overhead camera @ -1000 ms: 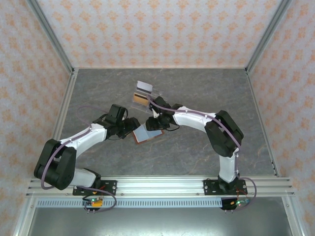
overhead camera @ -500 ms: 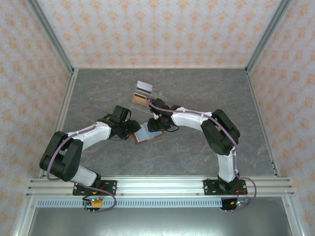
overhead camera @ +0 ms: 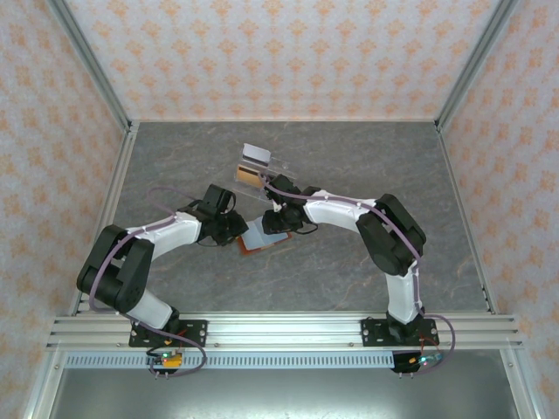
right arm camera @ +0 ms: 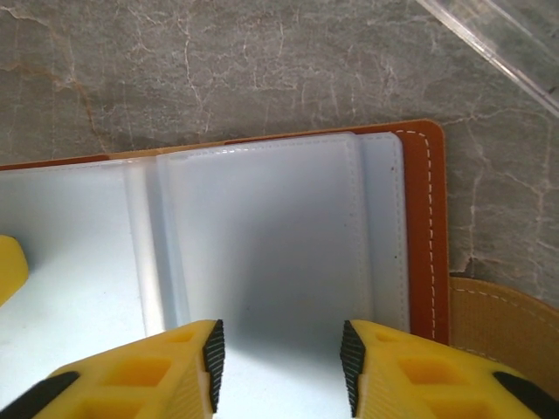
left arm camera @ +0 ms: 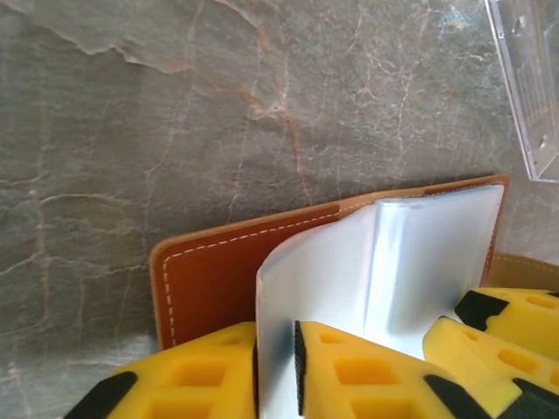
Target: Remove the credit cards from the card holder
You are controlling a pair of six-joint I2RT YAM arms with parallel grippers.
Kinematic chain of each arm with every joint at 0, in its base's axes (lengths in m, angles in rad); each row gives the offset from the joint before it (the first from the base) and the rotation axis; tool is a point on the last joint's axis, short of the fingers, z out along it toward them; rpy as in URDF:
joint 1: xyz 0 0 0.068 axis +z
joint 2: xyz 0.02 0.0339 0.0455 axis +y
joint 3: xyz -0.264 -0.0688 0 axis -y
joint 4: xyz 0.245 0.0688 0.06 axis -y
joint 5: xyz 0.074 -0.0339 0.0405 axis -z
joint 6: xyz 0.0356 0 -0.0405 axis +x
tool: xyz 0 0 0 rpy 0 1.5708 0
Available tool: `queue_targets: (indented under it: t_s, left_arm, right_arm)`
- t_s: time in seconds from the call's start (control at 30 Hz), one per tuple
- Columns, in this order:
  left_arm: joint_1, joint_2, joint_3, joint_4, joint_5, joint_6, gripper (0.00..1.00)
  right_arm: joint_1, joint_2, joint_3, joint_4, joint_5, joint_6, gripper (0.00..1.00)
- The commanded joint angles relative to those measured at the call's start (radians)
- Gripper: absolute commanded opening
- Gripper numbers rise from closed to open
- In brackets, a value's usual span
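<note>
My left gripper (left arm camera: 276,358) is nearly closed: its yellow fingers (left arm camera: 349,375) are closing around the edge of one milky, half-transparent plastic sleeve (left arm camera: 323,279) of the small brown leather card holder (left arm camera: 210,271), but do not hold it yet. My right gripper (right arm camera: 278,349) is spread apart, with a wide gap between its black-tipped yellow fingers; the tips are low over another flat sleeve page, and I cannot tell if they touch it. The card holder lies open on the grey marbled table (overhead camera: 367,166), between my two grippers and just beside the clear acrylic tray (overhead camera: 278,164). The top camera shows an orange card (overhead camera: 248,177) in the tray and a pale grey card (overhead camera: 255,153) at the tray's far end; any print on them is too small to read. Close up, the wrist cameras give the white stitching (right arm camera: 428,218) along the leather edge, and the right wrist view gives a tan strap (right arm camera: 502,319) beside the cover. I cannot tell if a card is inside the sleeves
</note>
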Motion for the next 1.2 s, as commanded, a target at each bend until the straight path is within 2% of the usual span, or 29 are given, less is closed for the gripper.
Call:
queue_targets:
  t_s: [0.0, 0.17, 0.4, 0.53, 0.63, 0.73, 0.9, 1.0, 1.17]
  left_arm:
    - [-0.018, 0.009, 0.023, 0.047, 0.028, 0.016, 0.12]
    - [-0.034, 0.015, 0.034, 0.09, 0.068, 0.028, 0.0]
    - [-0.04, 0.05, 0.056, 0.106, 0.095, 0.039, 0.0]
    - [-0.04, 0.06, 0.127, -0.012, 0.045, 0.13, 0.0]
    - [-0.038, 0.078, 0.197, -0.105, 0.018, 0.217, 0.01]
    - [-0.039, 0.102, 0.257, -0.168, 0.005, 0.248, 0.14]
    - [-0.033, 0.089, 0.311, -0.239, -0.043, 0.255, 0.46]
    - [-0.018, 0.043, 0.345, -0.289, -0.101, 0.268, 0.6]
    - [0.04, -0.076, 0.367, -0.363, -0.258, 0.294, 0.78]
  right_arm:
    - [0.0, 0.03, -0.007, -0.028, 0.028, -0.011, 0.37]
    - [0.0, 0.035, -0.008, -0.028, 0.021, -0.011, 0.34]
    - [0.0, 0.035, -0.009, -0.02, 0.0, -0.008, 0.34]
    - [0.0, -0.017, -0.026, -0.023, 0.013, 0.004, 0.35]
    - [0.0, -0.095, -0.06, -0.006, 0.031, 0.026, 0.41]
    - [-0.003, -0.187, -0.103, 0.031, 0.007, 0.026, 0.5]
    - [-0.033, -0.328, -0.145, 0.051, 0.06, 0.055, 0.58]
    - [-0.057, -0.422, -0.175, 0.053, 0.185, 0.062, 0.66]
    - [-0.103, -0.601, -0.227, 0.041, 0.502, 0.039, 0.84]
